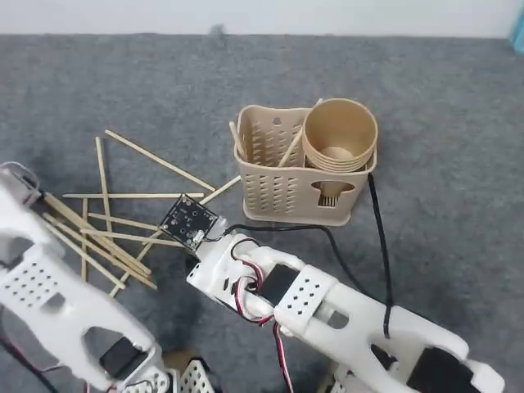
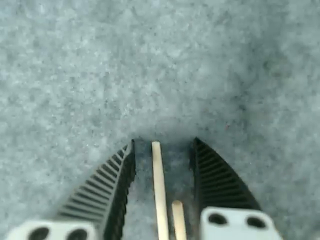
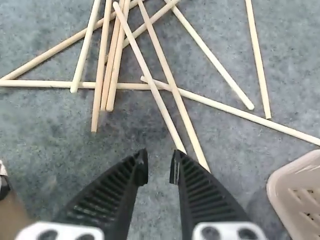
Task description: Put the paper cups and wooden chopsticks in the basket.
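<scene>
A beige basket (image 1: 274, 184) stands on the grey carpet and holds stacked paper cups (image 1: 340, 135) and two wooden chopsticks (image 1: 291, 147). Several more chopsticks (image 1: 106, 229) lie scattered to its left. My right gripper (image 3: 158, 159) hovers low at the near edge of that pile (image 3: 150, 90). It is open by a narrow gap with nothing in it, and two stick ends lie just off one fingertip. My left gripper (image 2: 162, 144) is open at the pile's far left, with two chopstick ends (image 2: 158, 190) lying between its fingers.
A black cable (image 1: 378, 237) runs from the basket's right side back along the right arm (image 1: 327, 303). The left arm (image 1: 41, 286) fills the lower left corner. A corner of the basket (image 3: 300, 195) shows in the right wrist view. Bare carpet lies beyond and to the right of the basket.
</scene>
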Motion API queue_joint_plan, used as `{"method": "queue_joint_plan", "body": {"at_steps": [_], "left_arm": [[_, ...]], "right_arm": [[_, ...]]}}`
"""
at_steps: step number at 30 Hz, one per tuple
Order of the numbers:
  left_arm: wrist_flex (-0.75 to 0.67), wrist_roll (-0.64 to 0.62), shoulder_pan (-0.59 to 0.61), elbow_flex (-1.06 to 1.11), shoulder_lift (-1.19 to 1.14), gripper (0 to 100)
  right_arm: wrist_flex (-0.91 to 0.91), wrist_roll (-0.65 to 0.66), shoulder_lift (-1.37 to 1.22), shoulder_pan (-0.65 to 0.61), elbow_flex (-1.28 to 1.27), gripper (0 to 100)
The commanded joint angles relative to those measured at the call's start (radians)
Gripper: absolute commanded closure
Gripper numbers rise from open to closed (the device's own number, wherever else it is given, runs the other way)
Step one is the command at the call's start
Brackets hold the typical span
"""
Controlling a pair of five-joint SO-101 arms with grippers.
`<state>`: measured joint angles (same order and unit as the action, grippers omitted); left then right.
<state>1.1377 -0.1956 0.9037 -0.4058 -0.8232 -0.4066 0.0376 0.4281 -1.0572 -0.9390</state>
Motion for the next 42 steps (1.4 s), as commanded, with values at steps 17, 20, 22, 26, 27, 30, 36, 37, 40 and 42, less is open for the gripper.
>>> {"method": "queue_joint_plan", "body": {"at_steps": [17, 20, 22, 26, 27, 30, 36, 37, 40, 42], "left_arm": [[0.598, -0.014, 0.008, -0.549, -0.098, 99], [0.62, -0.018, 0.014, -0.645, -0.097, 99], [0.62, -0.018, 0.015, -0.687, -0.097, 99], [0.62, -0.015, 0.017, -0.677, -0.035, 99], [0.62, -0.014, 0.017, -0.664, -0.006, 99], [0.62, 0.029, 0.018, -0.602, 0.106, 99], [0.609, 0.058, 0.031, -0.389, 0.417, 99], [0.597, 0.074, 0.028, -0.349, 0.468, 99], [0.539, 0.083, 0.026, -0.223, 0.611, 99], [0.491, 0.083, 0.026, -0.134, 0.707, 99]], "right_arm": [[0.019, 0.014, 0.007, 0.025, 0.066, 90.2], [0.019, 0.014, 0.007, 0.025, 0.066, 90.2], [0.019, 0.014, 0.008, 0.025, 0.066, 90.2], [0.019, 0.014, 0.008, 0.025, 0.066, 90.2], [0.019, 0.014, 0.008, 0.027, 0.066, 90.2], [0.019, 0.014, 0.007, 0.027, 0.066, 90.2], [0.019, 0.014, 0.005, 0.027, 0.066, 90.2], [0.019, 0.014, 0.004, 0.027, 0.066, 90.2], [0.019, 0.014, 0.004, 0.027, 0.066, 90.2], [0.019, 0.014, 0.004, 0.027, 0.066, 90.2]]}}
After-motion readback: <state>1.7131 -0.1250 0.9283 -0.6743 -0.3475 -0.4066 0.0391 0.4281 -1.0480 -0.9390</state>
